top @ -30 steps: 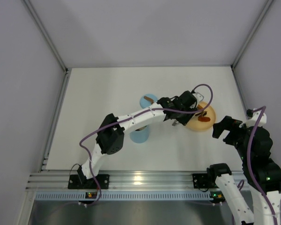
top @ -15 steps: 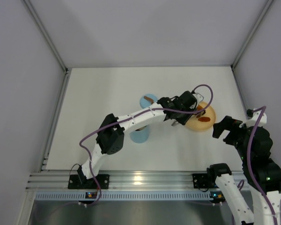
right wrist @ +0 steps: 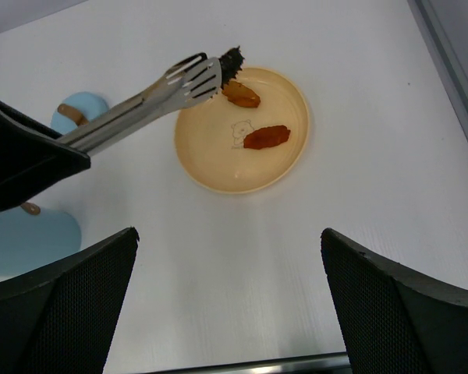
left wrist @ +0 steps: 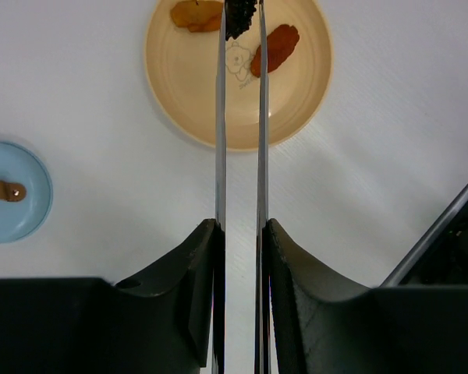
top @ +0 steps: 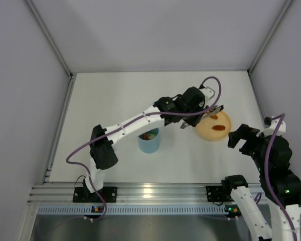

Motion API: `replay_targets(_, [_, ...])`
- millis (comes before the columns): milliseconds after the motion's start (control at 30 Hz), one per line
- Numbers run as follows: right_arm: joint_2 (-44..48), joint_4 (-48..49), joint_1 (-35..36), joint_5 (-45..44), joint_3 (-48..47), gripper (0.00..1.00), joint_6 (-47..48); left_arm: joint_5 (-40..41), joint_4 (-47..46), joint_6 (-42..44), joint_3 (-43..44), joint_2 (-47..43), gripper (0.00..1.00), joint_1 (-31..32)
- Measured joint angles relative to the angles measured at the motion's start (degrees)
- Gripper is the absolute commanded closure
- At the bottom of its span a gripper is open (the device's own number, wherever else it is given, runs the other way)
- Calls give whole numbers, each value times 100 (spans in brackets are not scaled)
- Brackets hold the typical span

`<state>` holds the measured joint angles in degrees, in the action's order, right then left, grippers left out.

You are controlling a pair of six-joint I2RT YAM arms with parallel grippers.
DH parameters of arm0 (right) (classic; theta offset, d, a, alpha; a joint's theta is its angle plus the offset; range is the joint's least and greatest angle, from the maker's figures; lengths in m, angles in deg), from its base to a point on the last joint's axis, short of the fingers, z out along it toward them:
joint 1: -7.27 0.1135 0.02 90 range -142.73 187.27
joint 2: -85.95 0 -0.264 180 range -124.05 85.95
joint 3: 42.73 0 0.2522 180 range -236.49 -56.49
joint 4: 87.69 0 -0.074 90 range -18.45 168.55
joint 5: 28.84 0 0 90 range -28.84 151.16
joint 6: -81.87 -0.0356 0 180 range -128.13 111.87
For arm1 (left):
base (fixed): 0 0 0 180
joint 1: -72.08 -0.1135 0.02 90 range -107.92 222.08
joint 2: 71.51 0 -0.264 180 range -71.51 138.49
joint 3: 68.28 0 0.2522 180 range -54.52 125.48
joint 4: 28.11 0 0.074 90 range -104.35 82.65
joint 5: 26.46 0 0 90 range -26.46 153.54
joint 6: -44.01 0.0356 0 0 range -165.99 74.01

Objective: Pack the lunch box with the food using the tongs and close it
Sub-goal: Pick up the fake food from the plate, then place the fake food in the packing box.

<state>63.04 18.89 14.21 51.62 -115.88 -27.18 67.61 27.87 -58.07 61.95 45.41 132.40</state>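
My left gripper [left wrist: 240,230] [top: 199,108] is shut on the silvery tongs [left wrist: 239,140] [right wrist: 140,105]. The tong tips pinch a dark brown food piece [left wrist: 240,15] [right wrist: 232,58] over the far rim of the orange-yellow plate [left wrist: 296,101] [right wrist: 218,167] [top: 205,131]. An orange piece [left wrist: 195,14] [right wrist: 240,93] and a red-brown piece [left wrist: 276,48] [right wrist: 266,137] lie on the plate. The light blue lunch box tub [top: 149,144] [right wrist: 23,238] stands left of the plate with food inside. Its lid [left wrist: 12,191] [right wrist: 78,113] lies flat on the table. My right gripper [right wrist: 228,234] [top: 238,135] is open, near the plate's right side.
White table with grey walls on three sides. An aluminium rail [top: 150,191] runs along the near edge, where the arm bases sit. The left arm [top: 135,123] spans over the tub and hides the lid from above.
The left gripper squeezed the tongs tighter onto the dark piece and drew back and up from the plate. The left arm's elbow swung left. The right arm has not moved.
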Motion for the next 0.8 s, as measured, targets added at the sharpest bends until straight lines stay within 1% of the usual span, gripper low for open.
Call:
replay_targets(100, [0, 0, 0, -7, 0, 0, 0, 90, 96, -87, 0, -398, 81, 0])
replay_targets(300, [-11, 9, 0, -4, 0, 0, -4, 492, 693, -352, -92, -1150, 82, 4])
replay_targets(567, [-164, 52, 0, 26, 11, 0, -7, 955, 1456, -732, -1530, -2894, 80, 0])
replay_targets(633, [-210, 61, 0, 33, 17, 0, -7, 1003, 1622, -778, -1921, -3473, 80, 0])
replay_targets(800, [-367, 166, 0, 39, 87, 0, -7, 1123, 2074, -914, -2378, -4559, 80, 0])
